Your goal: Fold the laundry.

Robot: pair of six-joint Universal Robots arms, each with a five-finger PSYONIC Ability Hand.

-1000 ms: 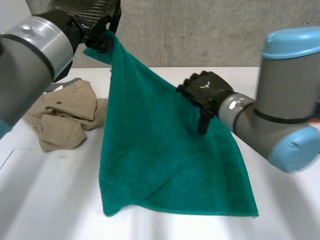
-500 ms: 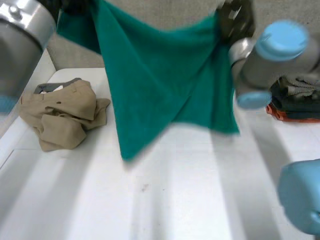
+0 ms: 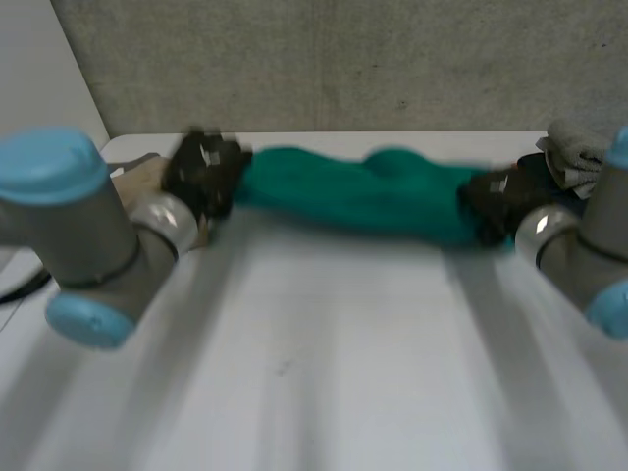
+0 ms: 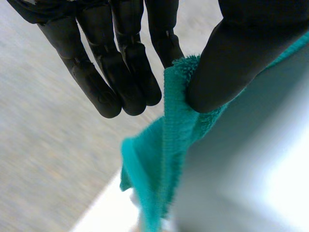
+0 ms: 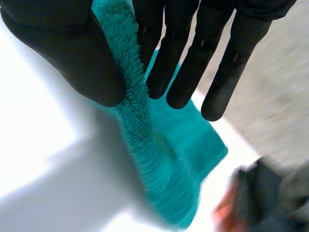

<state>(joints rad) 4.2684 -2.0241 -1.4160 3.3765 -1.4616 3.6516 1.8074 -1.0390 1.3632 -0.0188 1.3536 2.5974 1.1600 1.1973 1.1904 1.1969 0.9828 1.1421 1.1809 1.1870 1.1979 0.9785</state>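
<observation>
While the beige garment point(image 3: 137, 175) sits heaped at the table's point(image 3: 324, 373) far left, the left hand point(image 3: 201, 172) just beside it pinches one end of the towel point(image 3: 363, 191). Its wrist view shows the thumb pressing the hem against straight fingers point(image 4: 120, 63), a grip that seems meant to hold an edge without bunching it. From there the towel runs low across the far side of the table, drawn out into a narrow band, probably so it can be spread flat for a first fold. Whether it touches the surface I cannot tell. At its other end the right hand point(image 3: 496, 201) clamps the edge the same way, thumb against fingers point(image 5: 178, 53). Further right lies a dark and grey pile point(image 3: 579, 147), near that hand.
</observation>
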